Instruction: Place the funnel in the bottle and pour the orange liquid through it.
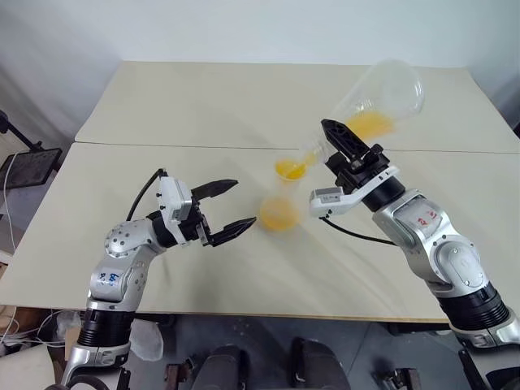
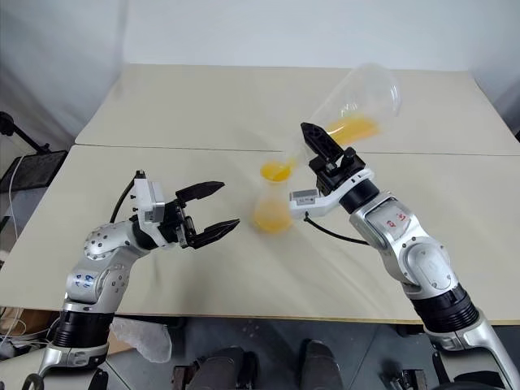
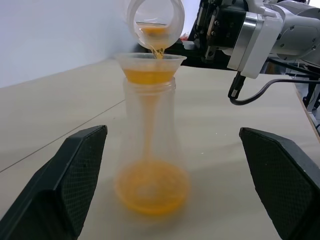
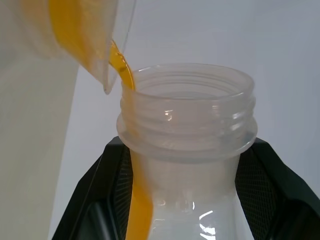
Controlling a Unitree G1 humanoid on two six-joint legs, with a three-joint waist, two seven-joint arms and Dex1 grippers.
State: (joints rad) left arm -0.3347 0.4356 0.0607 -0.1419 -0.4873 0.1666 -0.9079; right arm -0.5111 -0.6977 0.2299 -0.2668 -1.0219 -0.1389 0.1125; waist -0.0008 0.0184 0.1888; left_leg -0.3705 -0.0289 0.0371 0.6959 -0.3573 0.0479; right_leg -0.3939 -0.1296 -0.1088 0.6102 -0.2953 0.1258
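Bottle (image 3: 150, 150), clear, upright on the table (image 1: 122, 171) between the arms; funnel (image 3: 150, 67) seated in its neck to catch the stream. Flask (image 1: 382, 93), tilted mouth-down over the funnel so the orange liquid (image 3: 151, 185) runs through and pools below. Right gripper (image 1: 345, 150): fingers clamped on the flask's neck. Left gripper (image 1: 231, 205): fingers wide apart, flanking the bottle, touching nothing.

Your bottle (image 1: 279, 210) stands on the surface (image 1: 203, 106) between the two grippers, with the funnel (image 1: 290, 169) seated in its neck. The left gripper (image 1: 229, 207) sits just left of it. The right gripper (image 1: 345, 146) holds the flask (image 1: 375, 101) tilted above the funnel.
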